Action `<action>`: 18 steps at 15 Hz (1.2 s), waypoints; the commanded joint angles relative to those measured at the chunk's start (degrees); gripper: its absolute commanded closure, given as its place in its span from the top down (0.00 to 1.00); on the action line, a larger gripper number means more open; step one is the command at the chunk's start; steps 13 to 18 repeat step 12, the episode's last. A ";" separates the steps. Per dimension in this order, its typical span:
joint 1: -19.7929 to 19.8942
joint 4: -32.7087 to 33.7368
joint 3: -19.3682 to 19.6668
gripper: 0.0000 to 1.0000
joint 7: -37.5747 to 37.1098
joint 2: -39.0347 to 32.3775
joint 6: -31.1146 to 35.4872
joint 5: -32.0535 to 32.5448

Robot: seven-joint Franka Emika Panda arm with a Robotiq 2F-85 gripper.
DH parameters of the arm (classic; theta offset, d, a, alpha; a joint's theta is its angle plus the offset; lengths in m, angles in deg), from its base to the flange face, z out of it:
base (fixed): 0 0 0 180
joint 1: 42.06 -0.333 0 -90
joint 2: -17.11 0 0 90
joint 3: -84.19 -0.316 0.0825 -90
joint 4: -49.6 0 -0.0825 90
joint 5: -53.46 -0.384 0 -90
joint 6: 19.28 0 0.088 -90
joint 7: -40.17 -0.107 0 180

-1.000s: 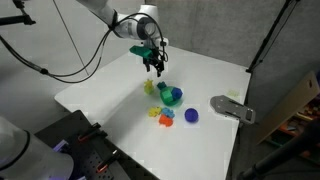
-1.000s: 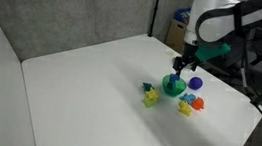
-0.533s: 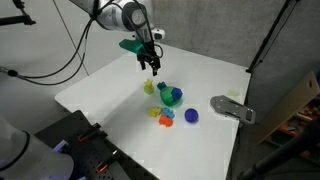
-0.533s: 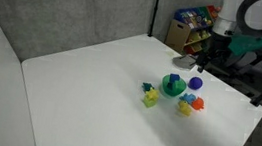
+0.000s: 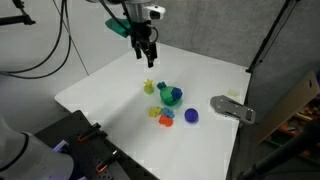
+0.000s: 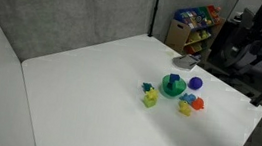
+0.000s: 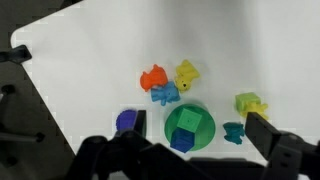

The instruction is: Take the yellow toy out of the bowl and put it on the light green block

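Observation:
The teal-green bowl (image 5: pixel 172 96) (image 6: pixel 173 85) (image 7: pixel 188 128) stands on the white table and holds a green cube and a blue block. The light green block (image 7: pixel 245 100) lies beside it. The tiny yellow toy (image 7: pixel 260 109) touches the block's edge, and whether it rests on top I cannot tell. Both also show together in both exterior views (image 5: pixel 150 87) (image 6: pixel 150 98). My gripper (image 5: pixel 147 58) (image 7: pixel 198 127) is open and empty. It hangs high above the table, back from the bowl.
A blue round piece (image 5: pixel 191 115) (image 7: pixel 128 121), an orange piece (image 7: pixel 153 78), a blue toy (image 7: pixel 165 93), a small yellow toy and a small teal toy (image 7: pixel 234 131) lie around the bowl. A grey device (image 5: pixel 232 108) lies near the table edge.
My gripper has risen and drawn away from the bowl, and is now near the edge of one exterior view. The bowl, blocks and toys have not moved.

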 commanded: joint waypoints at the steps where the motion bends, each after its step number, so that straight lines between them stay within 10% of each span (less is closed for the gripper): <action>1: 2.30 4.19 0.38 1.00 3.86 2.93 -7.26 -2.50; 18: 3.48 8.35 -0.31 1.00 4.57 3.40 -12.34 -2.15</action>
